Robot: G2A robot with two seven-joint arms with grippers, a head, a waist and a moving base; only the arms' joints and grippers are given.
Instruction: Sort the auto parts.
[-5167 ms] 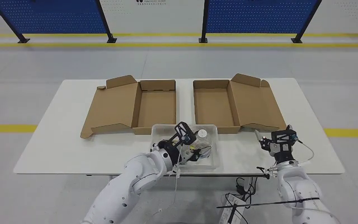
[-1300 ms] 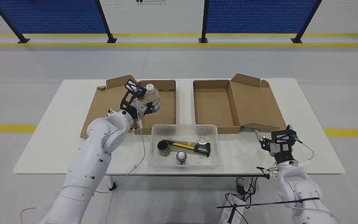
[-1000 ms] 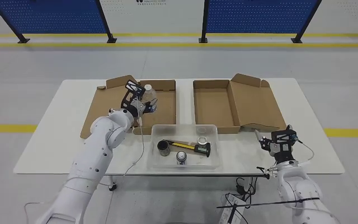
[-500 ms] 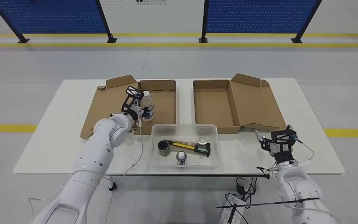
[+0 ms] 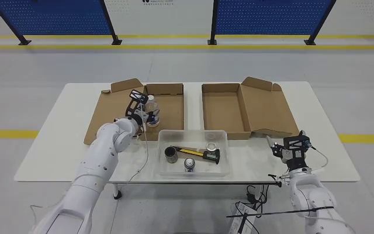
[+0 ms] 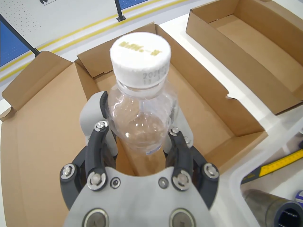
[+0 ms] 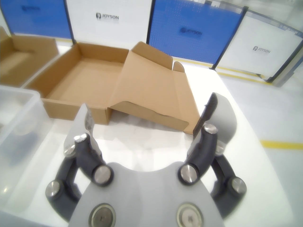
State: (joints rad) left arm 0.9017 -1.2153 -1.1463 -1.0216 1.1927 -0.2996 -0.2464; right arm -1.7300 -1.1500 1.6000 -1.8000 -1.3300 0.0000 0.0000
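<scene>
Left end effector (image 6: 139,116) holds bottle (image 6: 141,72) over left box (image 6: 213,112).

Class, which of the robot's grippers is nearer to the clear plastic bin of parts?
Left. The left gripper, holding a bottle over a cardboard box, is just past a far corner of the bin; the right gripper sits open, farther off beside it.

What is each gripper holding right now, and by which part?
The left gripper grips the clear white-capped bottle around its body, below the neck. The right gripper is open and holds nothing.
</scene>
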